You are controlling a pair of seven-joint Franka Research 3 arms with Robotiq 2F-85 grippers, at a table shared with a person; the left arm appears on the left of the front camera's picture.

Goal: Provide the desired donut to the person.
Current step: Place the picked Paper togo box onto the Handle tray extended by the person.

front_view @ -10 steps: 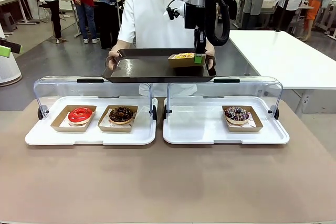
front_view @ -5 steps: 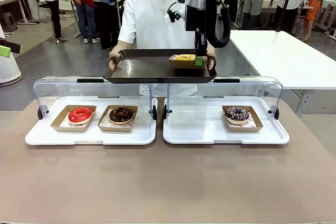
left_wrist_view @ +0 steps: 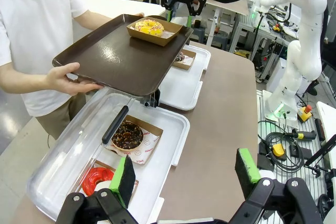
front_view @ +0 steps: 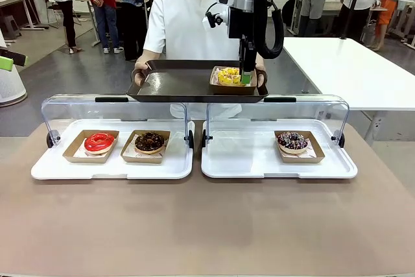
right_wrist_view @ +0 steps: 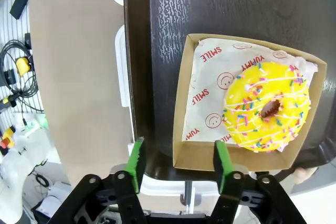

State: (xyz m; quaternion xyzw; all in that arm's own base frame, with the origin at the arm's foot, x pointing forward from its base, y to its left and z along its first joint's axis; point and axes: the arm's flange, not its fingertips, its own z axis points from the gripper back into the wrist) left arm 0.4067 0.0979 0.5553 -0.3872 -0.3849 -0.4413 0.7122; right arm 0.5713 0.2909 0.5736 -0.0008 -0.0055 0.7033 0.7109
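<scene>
Yellow icing with coloured sprinkles marks the donut, which lies in a cardboard box lined with printed paper. In the front view the box rests on the 3 o'clock end of a dark brown serving tray. The person in the white shirt holds this tray level above the counter, one hand at its 9 o'clock end and the other at 3 o'clock.

Just above the box hangs the right end effector, released. Its green pads stand wide apart on either side of the box's wall, with a gap showing on both sides. In the right wrist view the donut sits toward 3 o'clock inside the box.

Over the counter's edge the left end effector is likewise released and grasps nothing.

Two white display trays with raised clear lids sit on the counter below the serving tray. The tray at 9 o'clock holds a red donut and, at its 3 o'clock, a chocolate donut. The tray at 3 o'clock holds a dark donut with sprinkles. Each donut lies in its own cardboard box.
</scene>
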